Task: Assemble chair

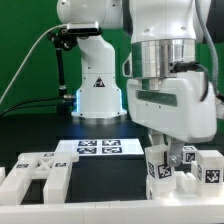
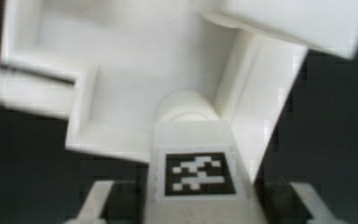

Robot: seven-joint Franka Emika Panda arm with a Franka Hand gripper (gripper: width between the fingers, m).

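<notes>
My gripper [image 1: 160,150] is low at the exterior view's right, over a group of matte white chair parts. Its fingers straddle an upright white post [image 1: 159,170] that carries marker tags. In the wrist view the post [image 2: 197,150] fills the space between the fingers [image 2: 115,200], and the dark pads press against both of its sides, so the gripper is shut on it. A larger white notched chair part [image 2: 105,90] lies just beyond the post. Whether the post is off the table I cannot tell.
Two more tagged white blocks [image 1: 190,160] [image 1: 211,170] stand right beside the held post. Flat white slabs with tags [image 1: 38,172] lie at the front left. The marker board [image 1: 100,147] lies in the middle, before the robot base [image 1: 98,95].
</notes>
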